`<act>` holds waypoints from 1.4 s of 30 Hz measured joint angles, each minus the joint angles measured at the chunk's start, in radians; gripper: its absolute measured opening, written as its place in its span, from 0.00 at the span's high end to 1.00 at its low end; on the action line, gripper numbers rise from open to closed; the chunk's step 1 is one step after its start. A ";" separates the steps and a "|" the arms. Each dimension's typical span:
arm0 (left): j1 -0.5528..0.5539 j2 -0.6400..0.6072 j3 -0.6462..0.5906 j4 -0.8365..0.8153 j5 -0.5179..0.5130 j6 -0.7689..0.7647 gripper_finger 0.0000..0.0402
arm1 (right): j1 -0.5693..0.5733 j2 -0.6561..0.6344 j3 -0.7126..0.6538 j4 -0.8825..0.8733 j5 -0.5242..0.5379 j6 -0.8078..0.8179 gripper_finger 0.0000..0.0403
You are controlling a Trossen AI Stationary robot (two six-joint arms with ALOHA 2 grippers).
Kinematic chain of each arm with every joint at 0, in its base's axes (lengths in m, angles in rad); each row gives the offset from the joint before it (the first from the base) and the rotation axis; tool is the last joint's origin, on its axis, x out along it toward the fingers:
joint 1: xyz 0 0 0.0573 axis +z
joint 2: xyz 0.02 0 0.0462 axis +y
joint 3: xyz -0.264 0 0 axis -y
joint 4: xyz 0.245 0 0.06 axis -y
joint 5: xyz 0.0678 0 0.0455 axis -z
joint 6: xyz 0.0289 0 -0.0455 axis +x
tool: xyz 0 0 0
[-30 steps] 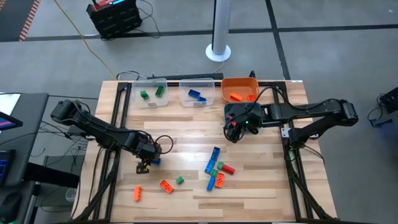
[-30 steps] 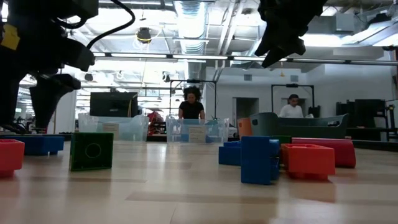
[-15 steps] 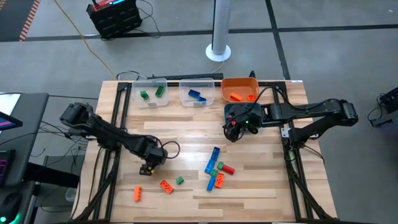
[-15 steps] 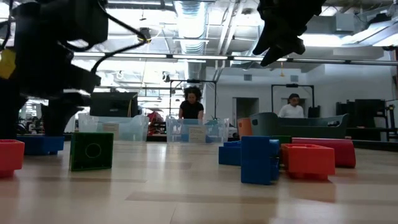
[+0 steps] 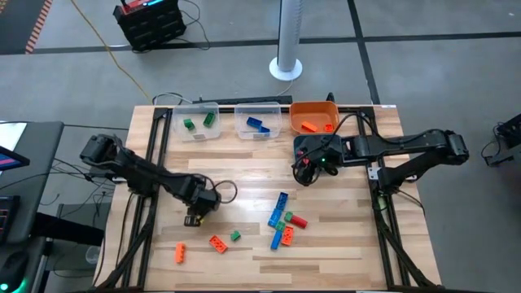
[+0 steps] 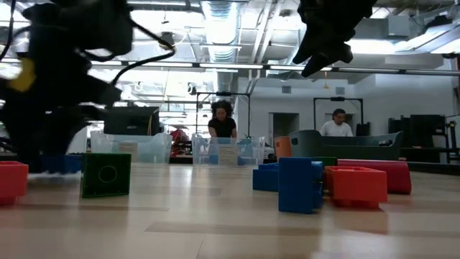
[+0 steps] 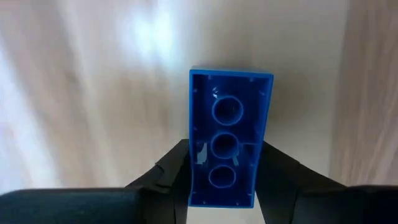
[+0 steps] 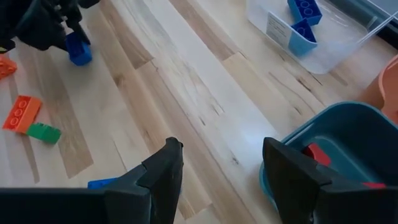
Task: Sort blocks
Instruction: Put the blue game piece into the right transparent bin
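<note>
A blue block (image 7: 230,124) lies on the table's left half with its hollow underside up. My left gripper (image 7: 227,168) points down over it, shut on it; the high view shows this gripper (image 5: 195,216) covering the block. From the right wrist view the block (image 8: 79,51) sits under the dark gripper. More blocks lie loose: a blue, green and red group (image 5: 282,223), an orange one (image 5: 217,243), a green one (image 5: 235,236) and another orange one (image 5: 180,253). My right gripper (image 5: 303,172) hangs open above the table with nothing between its fingers (image 8: 168,168). My left gripper pinches the blue block between its two fingers, one on each long side (image 7: 194,177), at one end of the block. The fingers come from above, pointing down, and lie across the block. The block appears to rest flat on the table, hollow side up.
Two clear bins (image 5: 197,122) (image 5: 259,122) and an orange bin (image 5: 313,116) stand along the far edge, each holding blocks. A teal bin (image 8: 336,149) with a red block inside sits by my right gripper. People stand in the room beyond the table (image 6: 221,122).
My left gripper has come down over the blue block, shifting slightly toward the table's right and near edges. The block has stayed where it was. My right gripper has kept still.
</note>
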 joint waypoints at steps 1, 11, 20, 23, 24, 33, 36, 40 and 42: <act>0.021 -0.004 0.011 -0.004 -0.001 0.013 0.68 | 0.000 0.000 0.000 0.001 0.000 0.000 0.44; 0.371 -0.019 0.245 0.055 -0.015 0.303 0.68 | -0.020 0.000 0.000 0.003 0.005 0.002 0.44; 0.789 0.158 0.510 0.250 0.131 0.364 0.67 | -0.014 0.000 0.000 0.045 0.058 0.114 0.44; 0.868 0.278 0.644 0.194 0.167 0.356 0.67 | 0.003 0.001 0.000 0.047 0.061 0.161 0.44; 0.878 0.317 0.692 0.155 0.163 0.358 0.67 | 0.009 0.001 0.000 0.047 0.063 0.175 0.44; 0.901 0.583 1.033 -0.046 0.099 0.399 0.66 | 0.086 0.001 0.000 0.037 0.175 0.322 0.44; 0.901 0.654 1.083 -0.104 0.080 0.395 0.66 | 0.107 0.000 0.000 0.036 0.199 0.360 0.44; 0.900 0.699 1.114 -0.140 0.075 0.376 0.64 | 0.130 0.001 0.000 0.035 0.218 0.398 0.44; 0.900 0.708 1.114 -0.142 0.066 0.363 0.63 | 0.139 0.000 0.000 0.034 0.222 0.403 0.44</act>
